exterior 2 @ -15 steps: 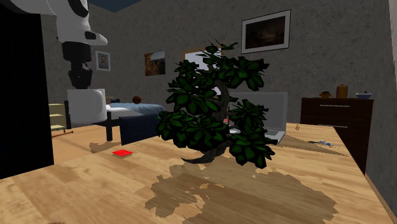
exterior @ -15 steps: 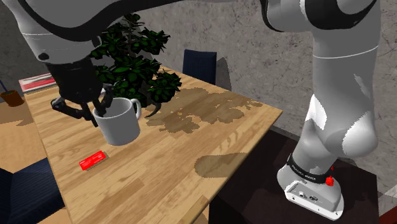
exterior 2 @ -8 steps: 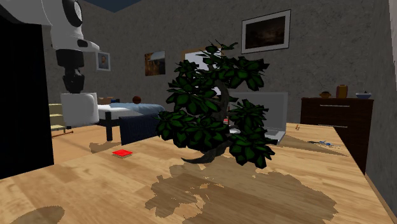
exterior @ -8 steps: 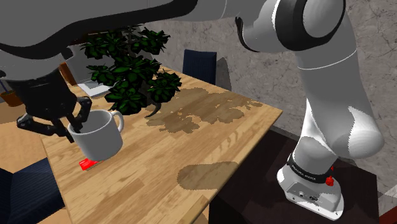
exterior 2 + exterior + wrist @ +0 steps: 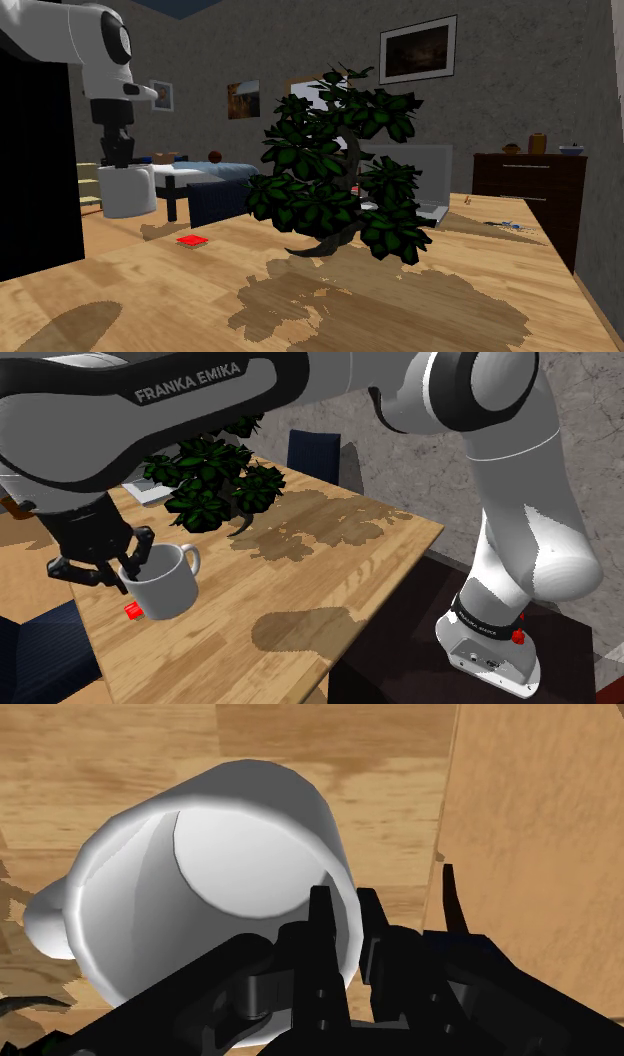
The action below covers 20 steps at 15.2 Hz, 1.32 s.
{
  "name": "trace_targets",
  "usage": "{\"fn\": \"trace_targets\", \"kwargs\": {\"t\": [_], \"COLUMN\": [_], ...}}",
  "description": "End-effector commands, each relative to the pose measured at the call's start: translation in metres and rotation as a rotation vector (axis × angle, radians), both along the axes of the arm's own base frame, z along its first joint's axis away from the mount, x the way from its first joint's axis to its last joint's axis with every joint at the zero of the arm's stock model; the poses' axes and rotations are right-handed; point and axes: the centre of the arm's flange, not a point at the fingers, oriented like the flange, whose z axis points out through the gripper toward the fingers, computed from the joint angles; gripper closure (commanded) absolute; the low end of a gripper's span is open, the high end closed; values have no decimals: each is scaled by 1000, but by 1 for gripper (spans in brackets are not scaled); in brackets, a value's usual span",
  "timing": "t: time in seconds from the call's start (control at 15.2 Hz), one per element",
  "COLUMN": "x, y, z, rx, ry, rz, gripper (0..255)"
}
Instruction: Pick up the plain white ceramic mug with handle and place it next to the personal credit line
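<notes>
While the gripper (image 5: 127,565) (image 5: 343,904) clamps the rim of the white mug (image 5: 165,584) (image 5: 230,854) between its fingers (one inside, one outside), the mug hangs under the hand, its handle opposite the fingers. Red card (image 5: 132,611) is just below, on the wooden table (image 5: 330,552).

A home is indicated: framed pictures (image 5: 418,50) are hung on a grey wall (image 5: 520,95), and a bed (image 5: 222,172) and a dark dresser (image 5: 527,185) are seen beyond a wooden table (image 5: 470,300).
</notes>
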Motion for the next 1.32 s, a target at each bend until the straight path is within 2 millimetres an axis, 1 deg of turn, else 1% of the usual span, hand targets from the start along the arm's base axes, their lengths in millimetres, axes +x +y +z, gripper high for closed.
{"fn": "trace_targets", "kwargs": {"t": [0.0,1.25], "x": [0,0], "y": [0,0], "z": [-10,-109], "rx": [1,1], "ry": [-1,-1], "rz": [0,0], "gripper": [255,255]}}
